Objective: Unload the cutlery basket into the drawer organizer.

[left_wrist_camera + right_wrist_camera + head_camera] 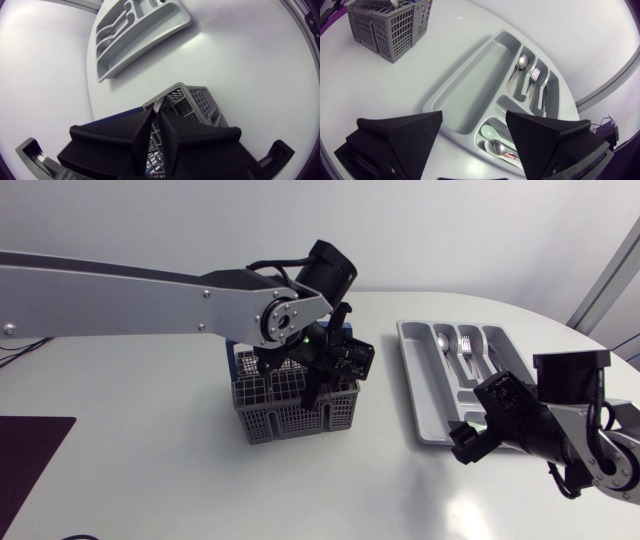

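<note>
A: What does the left pincer [156, 119] hold at this moment?

B: Its two fingers stand almost together over the cutlery basket [196, 98]. They look clamped on a thin silver handle [159, 103] right at their tips. The view is dim there, so I say only "probably", and which kind of cutlery it is I cannot tell.

A: How does the piece stand?

B: About upright. Its long axis runs nearly in line with the fingers. The top end is between the tips, and the rest goes down under them into a cell of the basket.

A: Then how to make the lift well?

B: I would pull slowly, straight up along that axis and without tilting, until the low end is free of the grid wall. A side pull could drag the basket. After that, turn the piece flat, so that its length follows the long slots of the drawer organizer [186, 22], which lies well ahead of the pincer.

A: And the right pincer [474, 119]?

B: Its fingers are wide apart and hold nothing. The organizer's near end lies just under and ahead of it, with small spoons [495, 140] below the gap.
</note>
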